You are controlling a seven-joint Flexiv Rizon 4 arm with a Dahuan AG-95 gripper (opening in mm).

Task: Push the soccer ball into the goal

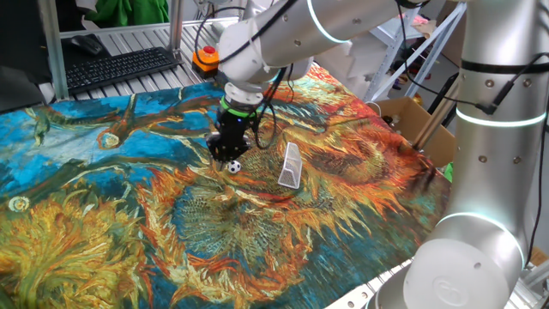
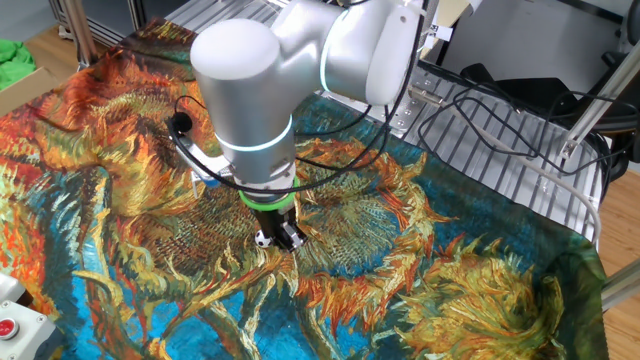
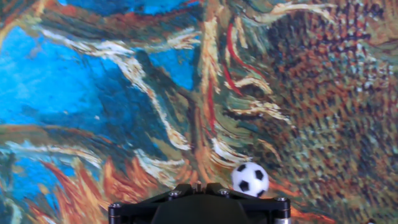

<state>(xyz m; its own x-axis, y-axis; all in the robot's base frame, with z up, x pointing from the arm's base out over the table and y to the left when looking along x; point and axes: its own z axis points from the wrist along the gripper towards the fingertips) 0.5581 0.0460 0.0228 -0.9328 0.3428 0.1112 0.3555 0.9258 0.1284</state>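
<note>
The soccer ball [image 1: 234, 166] is a tiny white ball with black patches lying on the sunflower-print cloth. My gripper [image 1: 227, 153] stands low over the cloth, right beside the ball on its far-left side; its fingers look closed together and hold nothing. The goal [image 1: 292, 166], a small white frame with pale netting, stands a short way to the right of the ball. In the other fixed view the ball [image 2: 262, 239] sits at the foot of the gripper [image 2: 280, 230], and the goal is partly hidden. In the hand view the ball [image 3: 250, 179] lies just right of the gripper [image 3: 199, 186].
The painted cloth [image 1: 103, 215] covers the table. A black keyboard [image 1: 120, 67] and an orange button [image 1: 206, 58] lie at the back. A cardboard box [image 1: 420, 120] stands off the right edge. A red button [image 2: 5, 326] sits at the other view's corner.
</note>
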